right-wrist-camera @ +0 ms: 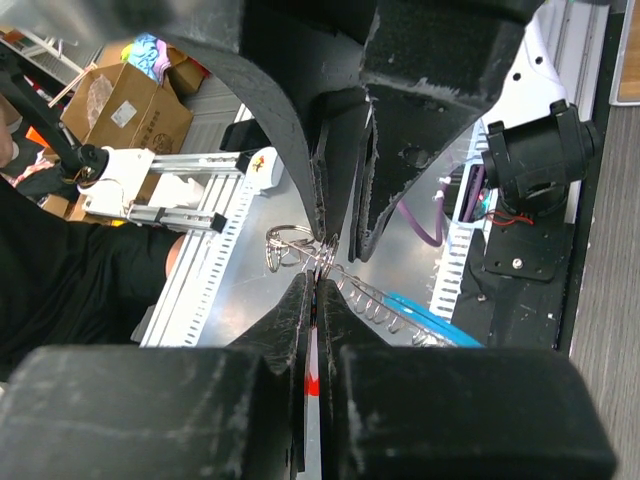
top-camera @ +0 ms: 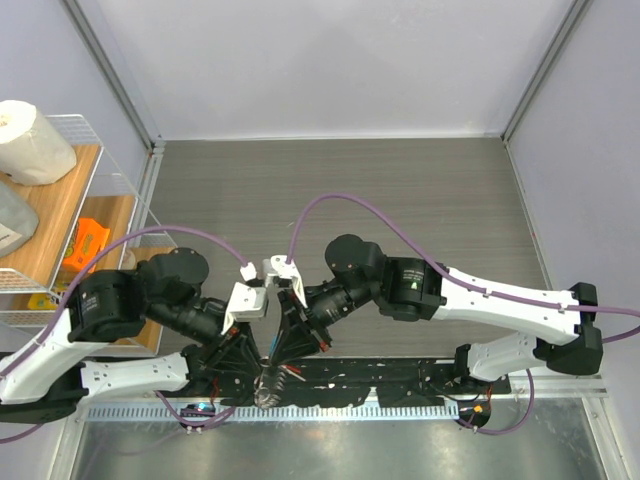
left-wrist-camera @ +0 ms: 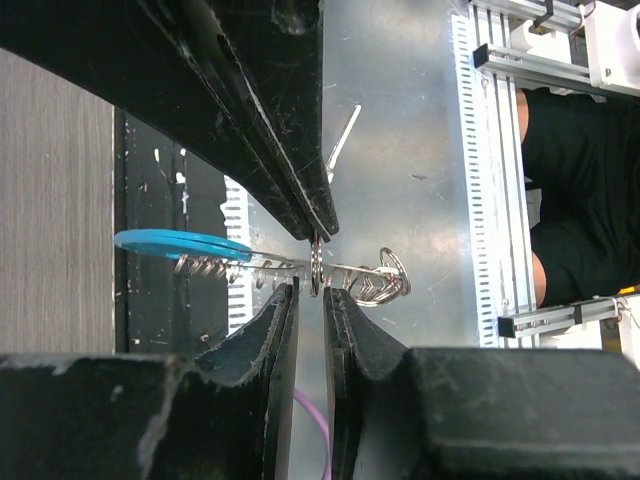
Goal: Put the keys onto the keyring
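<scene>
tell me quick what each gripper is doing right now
Left gripper: slightly open at the silvery metal keyring with the light-blue plastic tag.
Right gripper: closed on the small red-headed key.

A red sliver of the key shows, the rest partly buried between the right gripper's pressed fingers, blade sticking out past them. The left gripper flanks the keyring closely, but whether it actually pinches can't be told. Overhead it all shrinks to a glint under the wrists, and the blue tag slips partly behind the right gripper.
</scene>
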Robot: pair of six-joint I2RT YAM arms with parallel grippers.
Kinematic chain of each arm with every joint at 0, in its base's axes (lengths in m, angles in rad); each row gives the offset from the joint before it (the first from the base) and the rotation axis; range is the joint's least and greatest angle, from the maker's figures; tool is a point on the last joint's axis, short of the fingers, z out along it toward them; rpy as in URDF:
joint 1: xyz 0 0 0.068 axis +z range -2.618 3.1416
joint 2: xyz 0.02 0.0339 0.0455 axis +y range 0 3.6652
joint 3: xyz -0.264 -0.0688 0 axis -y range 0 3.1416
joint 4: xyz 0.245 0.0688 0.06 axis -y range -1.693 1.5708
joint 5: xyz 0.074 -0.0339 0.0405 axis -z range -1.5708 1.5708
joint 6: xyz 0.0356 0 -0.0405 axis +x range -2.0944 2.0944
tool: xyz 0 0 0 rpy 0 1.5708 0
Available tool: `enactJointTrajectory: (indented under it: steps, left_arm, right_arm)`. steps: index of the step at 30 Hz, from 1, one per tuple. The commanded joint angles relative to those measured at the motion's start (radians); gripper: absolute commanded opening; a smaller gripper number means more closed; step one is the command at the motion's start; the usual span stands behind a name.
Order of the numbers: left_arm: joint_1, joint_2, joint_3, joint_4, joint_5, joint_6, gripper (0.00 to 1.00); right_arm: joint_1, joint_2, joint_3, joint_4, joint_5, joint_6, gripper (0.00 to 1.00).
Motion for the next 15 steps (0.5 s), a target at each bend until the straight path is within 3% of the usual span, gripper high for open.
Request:
enactJointTrajectory:
  steps: [1,15]
  left_arm:
    - [-0.002,0.032,0.018,0.025,0.039,0.007,0.22]
    - [-0.003,0.05,0.038,0.001,0.054,0.024,0.22]
  right_arm:
    - [0.006,0.034,0.005,0.084,-0.02,0.028,0.06]
    - [0.0,0.088,0.057,0.009,0.003,0.016,0.06]
